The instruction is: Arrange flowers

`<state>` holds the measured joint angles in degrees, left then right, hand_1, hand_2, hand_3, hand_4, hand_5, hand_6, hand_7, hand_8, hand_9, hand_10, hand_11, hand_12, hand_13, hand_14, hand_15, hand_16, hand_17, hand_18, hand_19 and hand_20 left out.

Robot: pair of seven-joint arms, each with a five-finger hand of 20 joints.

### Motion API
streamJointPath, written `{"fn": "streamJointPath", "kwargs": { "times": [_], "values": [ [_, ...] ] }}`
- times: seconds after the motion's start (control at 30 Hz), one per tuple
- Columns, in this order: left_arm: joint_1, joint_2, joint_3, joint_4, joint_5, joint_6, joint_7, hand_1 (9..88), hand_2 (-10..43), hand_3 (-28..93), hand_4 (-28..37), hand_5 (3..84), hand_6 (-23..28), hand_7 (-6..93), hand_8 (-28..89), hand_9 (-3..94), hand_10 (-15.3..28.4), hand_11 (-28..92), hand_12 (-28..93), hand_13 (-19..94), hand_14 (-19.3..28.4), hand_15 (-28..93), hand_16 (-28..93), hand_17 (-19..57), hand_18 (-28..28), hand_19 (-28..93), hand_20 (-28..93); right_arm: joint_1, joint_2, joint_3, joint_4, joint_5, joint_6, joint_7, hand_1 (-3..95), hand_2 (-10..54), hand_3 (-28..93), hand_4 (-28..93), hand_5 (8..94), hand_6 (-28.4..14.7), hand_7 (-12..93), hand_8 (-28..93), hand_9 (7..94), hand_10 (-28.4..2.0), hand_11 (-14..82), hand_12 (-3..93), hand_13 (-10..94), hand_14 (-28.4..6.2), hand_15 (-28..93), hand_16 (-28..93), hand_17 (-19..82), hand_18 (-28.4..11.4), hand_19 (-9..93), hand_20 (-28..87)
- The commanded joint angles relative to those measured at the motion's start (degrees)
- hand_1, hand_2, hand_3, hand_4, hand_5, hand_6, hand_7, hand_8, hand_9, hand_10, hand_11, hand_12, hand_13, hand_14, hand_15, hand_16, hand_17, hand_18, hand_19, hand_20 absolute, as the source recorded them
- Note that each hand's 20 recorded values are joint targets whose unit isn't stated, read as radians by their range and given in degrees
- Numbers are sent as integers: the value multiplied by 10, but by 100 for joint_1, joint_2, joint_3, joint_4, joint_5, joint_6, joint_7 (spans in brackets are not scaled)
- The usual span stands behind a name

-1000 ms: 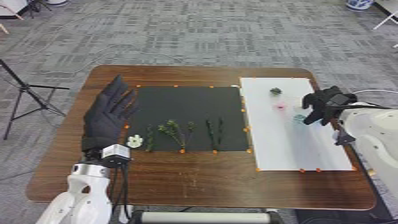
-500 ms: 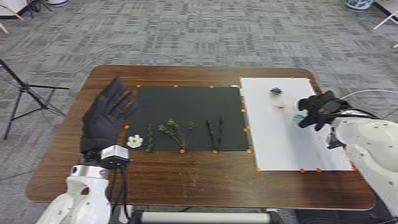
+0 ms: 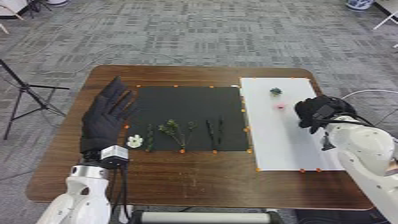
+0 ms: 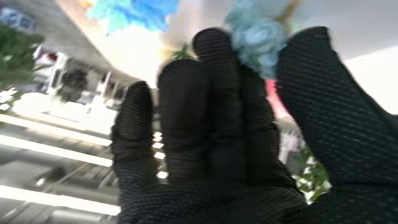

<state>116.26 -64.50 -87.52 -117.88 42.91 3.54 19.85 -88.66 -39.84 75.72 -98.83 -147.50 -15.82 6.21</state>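
The right robot hand [image 3: 324, 112] is held over the white sheet [image 3: 289, 145], its fingers curled and closing and its thumb set apart. The pale blue flower [image 4: 259, 40] is seen between fingertips and thumb tip; whether it is gripped cannot be told. The pink flower [image 3: 280, 106] is placed near that hand. The left robot hand [image 3: 105, 117] is held open above the desk [image 3: 195, 185], near the white flower [image 3: 134, 141].

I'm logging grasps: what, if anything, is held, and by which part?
The left hand holds nothing; a pale blue flower is at the right hand, but whether held can't be told.
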Motion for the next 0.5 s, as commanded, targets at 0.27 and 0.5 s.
{"fn": "streamJointPath", "kwargs": {
  "times": [0.27, 0.5],
  "values": [
    [120, 58, -24, -35, -21, 45, 77, 243, -2, 664, -283, 268, 25, 190, -103, 222, 108, 121, 171, 173, 128, 131, 73, -142, 197, 420, 75, 300, 43, -390, -89, 115, 900, 100, 478, -95, 848, -264, 680, 31, 544, 73, 871, -24, 192, 528, 692, -28, 662, 459, 286, -184, 800, 505],
    [135, 164, -104, -69, -30, 116, 122, 243, -3, 666, -283, 269, 25, 190, -103, 223, 108, 121, 171, 173, 128, 131, 73, -142, 197, 420, 76, 1760, -463, -1482, 35, 211, 1451, 0, 479, -95, 845, -249, 687, 28, 542, 80, 875, -27, 194, 533, 696, -29, 662, 466, 288, -184, 801, 506]
  ]
}}
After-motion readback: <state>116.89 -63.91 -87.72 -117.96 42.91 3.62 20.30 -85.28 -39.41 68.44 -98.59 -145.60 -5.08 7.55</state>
